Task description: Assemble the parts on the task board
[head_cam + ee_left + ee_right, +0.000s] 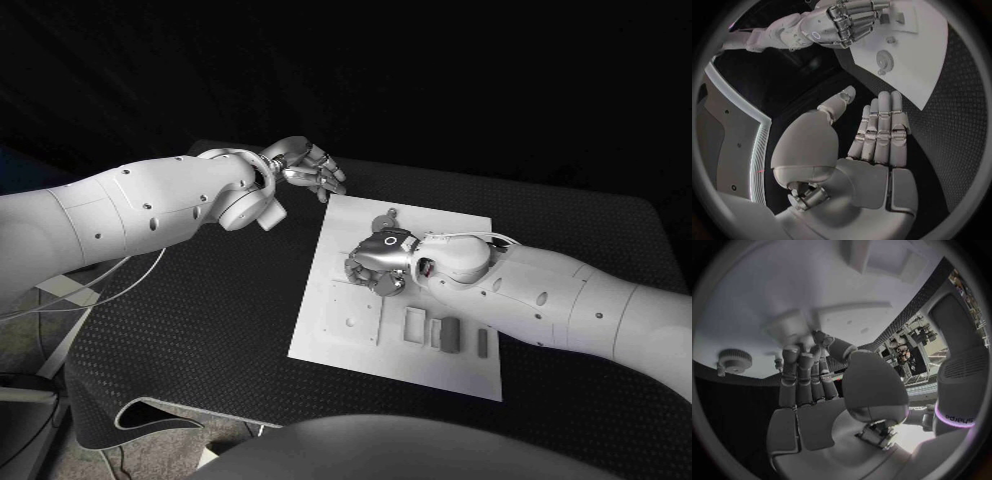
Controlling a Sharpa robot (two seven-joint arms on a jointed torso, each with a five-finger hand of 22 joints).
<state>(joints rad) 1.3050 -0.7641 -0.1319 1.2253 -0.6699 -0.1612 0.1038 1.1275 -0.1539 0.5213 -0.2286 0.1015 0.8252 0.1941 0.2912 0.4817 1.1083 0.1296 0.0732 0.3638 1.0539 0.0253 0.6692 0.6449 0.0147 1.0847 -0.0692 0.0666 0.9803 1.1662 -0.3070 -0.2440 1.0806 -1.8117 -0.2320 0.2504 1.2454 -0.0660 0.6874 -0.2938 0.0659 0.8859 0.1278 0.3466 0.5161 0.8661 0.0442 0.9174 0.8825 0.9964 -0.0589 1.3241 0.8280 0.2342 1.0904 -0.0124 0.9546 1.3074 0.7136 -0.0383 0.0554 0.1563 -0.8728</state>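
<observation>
Task board (378, 345) lies mid-tabletop (173, 330). Right hand (379, 262) rests on its centre, fingers curled down over a part; grasp cannot be confirmed. Left hand (300, 166) hovers off the board's far-left corner, fingers spread, empty. Grey parts (447, 334) lie near the board's near edge.

A black table (188, 340) with a finely dotted, textured mat surface is seen from above, its near-left corner rounded. Directly on it, roughly in the middle, a flat white rectangular task board (335, 340) is laid, slightly skewed to the table's edges. In the left wrist view the same dark dotted surface (954, 150) is seen beside a corner of the white plate (926, 75). In the right wrist view the plate's pale surface (786, 285) is bordered by the dark mat (907, 315).
</observation>
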